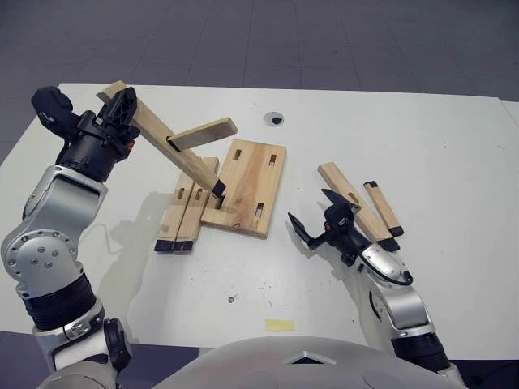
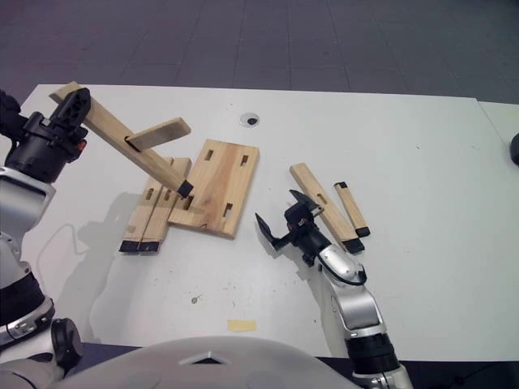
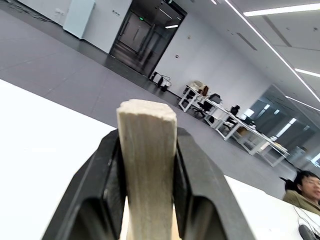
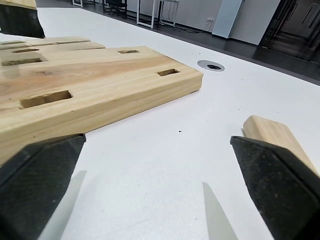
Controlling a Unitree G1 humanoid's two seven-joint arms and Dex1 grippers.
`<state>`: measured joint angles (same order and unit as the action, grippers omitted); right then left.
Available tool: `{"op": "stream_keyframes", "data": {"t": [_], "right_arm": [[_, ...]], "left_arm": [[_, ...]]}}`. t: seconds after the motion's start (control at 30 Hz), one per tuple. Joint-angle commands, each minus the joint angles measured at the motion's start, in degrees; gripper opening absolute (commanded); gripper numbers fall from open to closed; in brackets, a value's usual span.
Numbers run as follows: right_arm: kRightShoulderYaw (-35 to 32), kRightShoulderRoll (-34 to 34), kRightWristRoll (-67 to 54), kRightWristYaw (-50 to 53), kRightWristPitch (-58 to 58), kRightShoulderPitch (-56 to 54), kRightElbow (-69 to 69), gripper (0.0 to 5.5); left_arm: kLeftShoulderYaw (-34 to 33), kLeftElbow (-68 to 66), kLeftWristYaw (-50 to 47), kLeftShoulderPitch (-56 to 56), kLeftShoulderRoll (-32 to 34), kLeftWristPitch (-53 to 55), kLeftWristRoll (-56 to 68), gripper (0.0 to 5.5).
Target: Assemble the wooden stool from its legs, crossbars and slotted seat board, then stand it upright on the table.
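Pale wooden stool leg [image 1: 158,130] with short crossbar [image 1: 204,134] socketed in it, clamped at its top end by left gripper [image 1: 120,109], tilted, black foot down at slotted seat board [image 1: 247,182] on white surface [image 1: 422,138], right gripper [image 1: 315,214] wide open, empty, beside board.

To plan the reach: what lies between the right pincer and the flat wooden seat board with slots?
Nothing: bare white table between the right pincer and the slotted wooden seat board, seen in the left eye view.

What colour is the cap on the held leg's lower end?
Black cap on a pale wood leg; left eye view shows it best.
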<state>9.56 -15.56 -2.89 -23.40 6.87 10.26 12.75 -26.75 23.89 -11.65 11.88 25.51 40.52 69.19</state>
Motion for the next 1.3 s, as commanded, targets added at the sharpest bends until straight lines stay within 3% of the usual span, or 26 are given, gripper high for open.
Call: {"op": "stream_keyframes", "data": {"t": [0.03, 0.5, 0.93, 1.3], "right_arm": [[-0.61, -0.46, -0.75, -0.51, 1.11, -0.68, 0.52, 5.4], [-0.41, -1.09, -0.35, -0.35, 1.47, 1.12, 1.45, 5.4], [-1.04, -1.19, -0.24, -0.2, 1.0, 0.01, 0.91, 5.4], [-1.17, -0.84, 0.16, 0.35, 0.65, -1.75, 0.71, 5.4]], "left_arm": [[1.43, 0.08, -0.58, -1.21, -3.12, -2.23, -2.73, 1.03], [-0.85, 3.57, -2.62, -4.68, -2.66, -0.43, -0.5, 1.03], [2.26, 3.74, -0.94, -7.47, -2.39, -1.91, -5.69, 1.03], [12.87, 7.54, 11.84, -16.26, 2.19, -6.41, -22.86, 1.04]]}}
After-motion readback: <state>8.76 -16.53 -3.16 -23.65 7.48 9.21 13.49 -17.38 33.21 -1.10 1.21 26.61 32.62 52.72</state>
